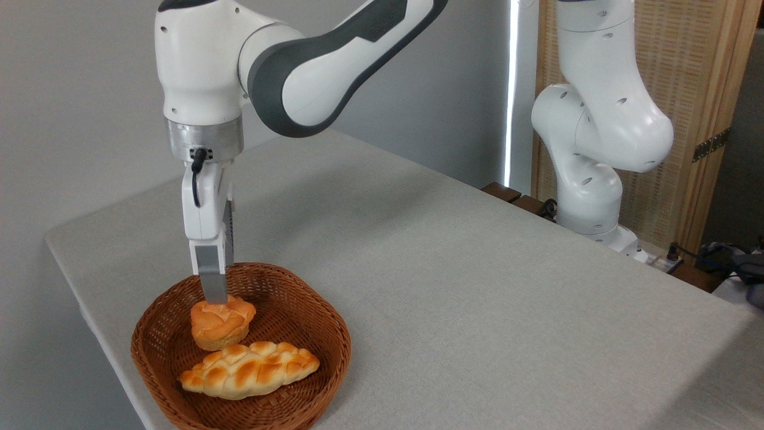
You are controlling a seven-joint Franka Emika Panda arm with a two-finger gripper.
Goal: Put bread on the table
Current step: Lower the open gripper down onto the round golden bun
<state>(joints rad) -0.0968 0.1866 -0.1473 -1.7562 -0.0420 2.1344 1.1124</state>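
Note:
The bread (222, 324), a small orange-golden knotted bun, is in the brown wicker basket (334, 334) near the table's front left corner, tilted a little. My gripper (214, 297) comes straight down onto its top left. I see the gripper edge-on, so only the near finger (213, 280) shows in full, pressed against the bun's top; the other finger is partly hidden behind it. The gripper is fully open. The light grey table (453, 286) spreads to the right of the basket.
A longer pale braided loaf (249, 369) lies in the basket just in front of the bun. The arm's white base (588, 197) stands at the table's far right edge, with cables (734, 263) beside it. A wall lies behind the table.

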